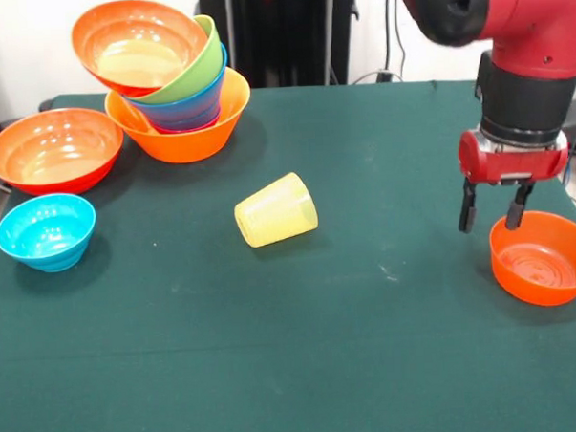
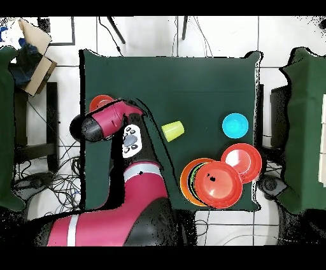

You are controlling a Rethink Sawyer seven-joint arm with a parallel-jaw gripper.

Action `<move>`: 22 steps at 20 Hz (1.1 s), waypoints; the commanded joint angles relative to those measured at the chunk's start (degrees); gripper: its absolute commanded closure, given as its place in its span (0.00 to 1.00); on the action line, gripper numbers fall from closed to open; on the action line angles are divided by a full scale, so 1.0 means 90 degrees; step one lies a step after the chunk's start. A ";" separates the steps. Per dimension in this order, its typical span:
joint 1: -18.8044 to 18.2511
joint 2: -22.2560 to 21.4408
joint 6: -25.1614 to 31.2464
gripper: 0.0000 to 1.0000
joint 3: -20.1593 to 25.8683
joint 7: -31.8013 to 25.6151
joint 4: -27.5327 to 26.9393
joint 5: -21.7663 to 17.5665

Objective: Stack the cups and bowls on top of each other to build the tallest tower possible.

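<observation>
While overhead hides it, claw (image 1: pixel 493 212) gapes.

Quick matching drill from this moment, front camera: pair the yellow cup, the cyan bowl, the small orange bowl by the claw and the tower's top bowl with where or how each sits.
Things:
1. yellow cup
2. cyan bowl
3. small orange bowl
4. tower's top bowl

States:
A. tilted, on the nested pile at the far left
B. lying on its side, mid-table
C. upright, alone at the near left
D. upright at the right edge, just below the open claw

Pairs: 1-B, 2-C, 3-D, 4-A
</observation>
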 commanded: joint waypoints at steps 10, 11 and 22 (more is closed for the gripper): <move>0.0512 0.1064 -0.0767 0.00 -0.0463 0.0296 -0.0803 -0.0297; 0.0541 0.1071 -0.0769 0.00 -0.0510 0.0329 -0.0823 -0.0277; 0.0491 0.0939 -0.0615 1.00 -0.0496 0.0243 -0.0685 0.0010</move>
